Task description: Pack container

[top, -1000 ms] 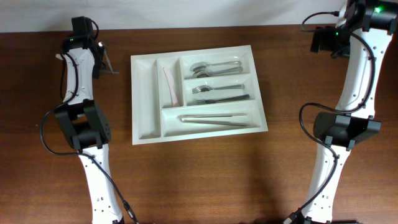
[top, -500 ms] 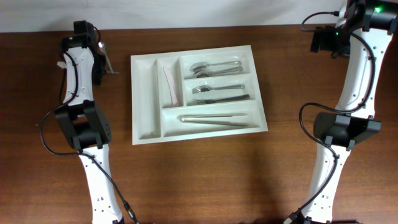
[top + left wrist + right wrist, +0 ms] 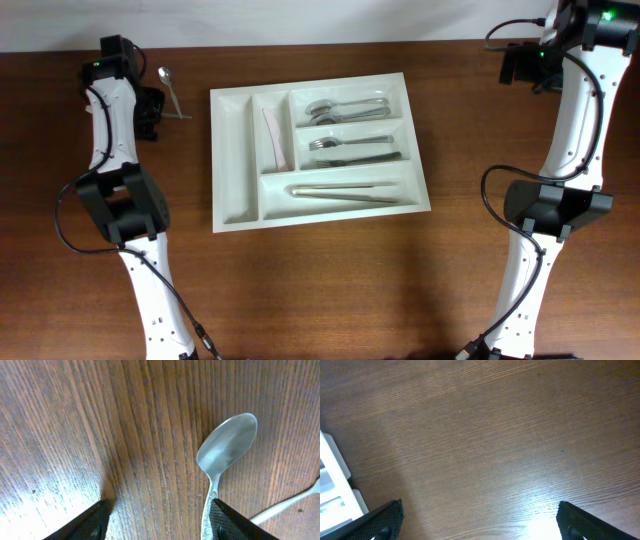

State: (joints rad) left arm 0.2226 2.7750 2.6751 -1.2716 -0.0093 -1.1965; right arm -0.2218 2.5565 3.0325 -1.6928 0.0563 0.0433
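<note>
the left fingers (image 3: 87,522) are hovering low over the bench (image 3: 330,290) at its far-left back corner, standing apart and gripping nothing. a teaspoon (image 3: 227,445) is lying just beside one fingertip, with a second utensil's handle (image 3: 287,504) near it. the step in hand is probably picking up that loose spoon. the next move is calling for sliding sideways until the fingers are straddling the spoon's handle, then closing. the white cutlery tray (image 3: 232,160) is sitting mid-bench, well apart from the spoon, already carrying spoons (image 3: 345,107) and forks (image 3: 350,150). the right fingers (image 3: 382,520) are gaping wide and empty over bare wood at the far right.
</note>
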